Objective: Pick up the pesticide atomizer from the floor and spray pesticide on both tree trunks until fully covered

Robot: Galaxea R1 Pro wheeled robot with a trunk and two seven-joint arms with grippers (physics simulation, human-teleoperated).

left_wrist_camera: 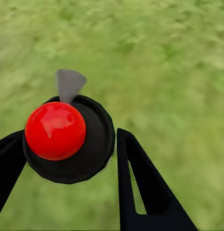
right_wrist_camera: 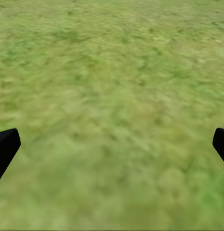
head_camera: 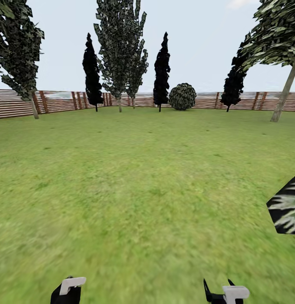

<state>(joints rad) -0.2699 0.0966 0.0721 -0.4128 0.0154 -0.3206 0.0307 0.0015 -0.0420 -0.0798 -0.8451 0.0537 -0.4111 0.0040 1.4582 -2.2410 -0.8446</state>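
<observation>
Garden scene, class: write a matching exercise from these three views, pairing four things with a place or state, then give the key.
Column one:
1. Red-domed black pesticide atomizer
2. Round dark green bush
3. Leaning grey-brown tree trunk
4. Right claw

Column two:
A. At the far right of the head view, near the fence
B. Fingers spread wide, grass between them
C. Between the left claw's black fingers
D. By the far brown slatted wooden fence, between two black trees

Pairs: 1-C, 2-D, 3-A, 4-B
</observation>
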